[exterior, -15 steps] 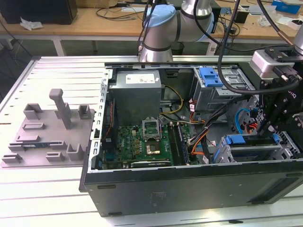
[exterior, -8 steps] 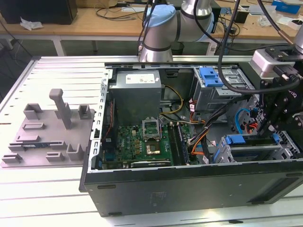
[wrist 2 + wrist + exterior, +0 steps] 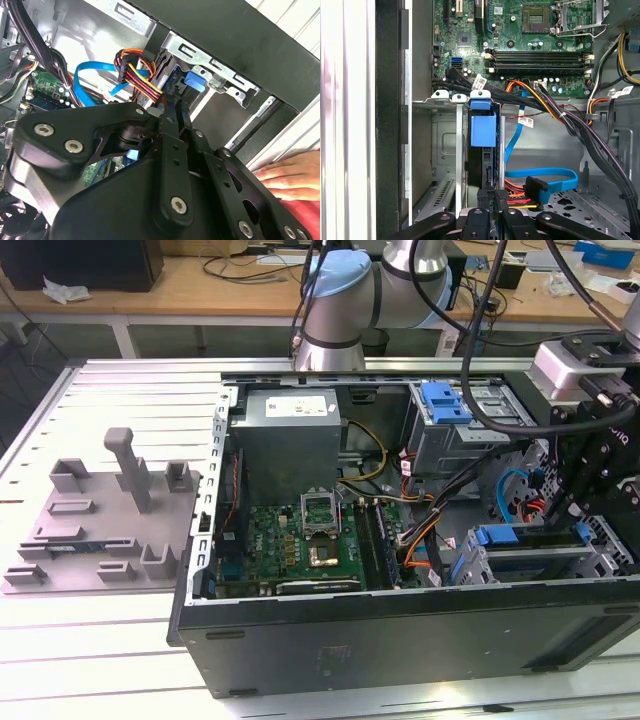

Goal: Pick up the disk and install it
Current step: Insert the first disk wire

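- Lab bench, open PC case (image 3: pixel 300 640) lying on it; a hand (image 3: pixel 292 175) rests beside it.
- My gripper (image 3: pixel 491 200) sits pinched on the disk (image 3: pixel 483 132), standing edge-up in the drive cage (image 3: pixel 445 150) just ahead.
- I'd keep the disk square to the slot and clear of the cables (image 3: pixel 530 192).

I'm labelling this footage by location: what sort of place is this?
Probably an electronics lab or robotics workshop: an open computer case lies on a slatted metal table, a robot arm stands behind it, and wooden benches hold cables.

disk (image 3: pixel 483 131) mostly hidden inside its bay, label unseen, gripper (image 3: pixel 492 207) fingertips masked by its own linkage, hand (image 3: pixel 292 175) cut off at the edge
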Motion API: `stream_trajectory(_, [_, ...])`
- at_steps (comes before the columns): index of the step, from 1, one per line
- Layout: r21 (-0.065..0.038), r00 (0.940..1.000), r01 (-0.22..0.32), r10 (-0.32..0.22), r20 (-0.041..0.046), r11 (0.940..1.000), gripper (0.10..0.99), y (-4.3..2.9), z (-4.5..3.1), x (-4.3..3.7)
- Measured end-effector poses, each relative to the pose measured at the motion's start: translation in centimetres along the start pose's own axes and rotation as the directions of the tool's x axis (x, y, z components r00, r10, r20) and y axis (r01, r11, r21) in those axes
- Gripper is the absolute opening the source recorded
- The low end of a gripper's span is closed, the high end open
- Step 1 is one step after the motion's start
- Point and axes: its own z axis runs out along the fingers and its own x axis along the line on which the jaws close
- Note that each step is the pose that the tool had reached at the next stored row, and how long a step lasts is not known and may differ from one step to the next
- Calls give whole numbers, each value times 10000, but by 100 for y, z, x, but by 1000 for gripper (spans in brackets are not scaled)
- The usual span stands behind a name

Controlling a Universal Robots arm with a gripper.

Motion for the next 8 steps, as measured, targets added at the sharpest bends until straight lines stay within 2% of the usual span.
stream_trajectory(8, [0,10000,0,0,0,10000,165,0,4,-9])
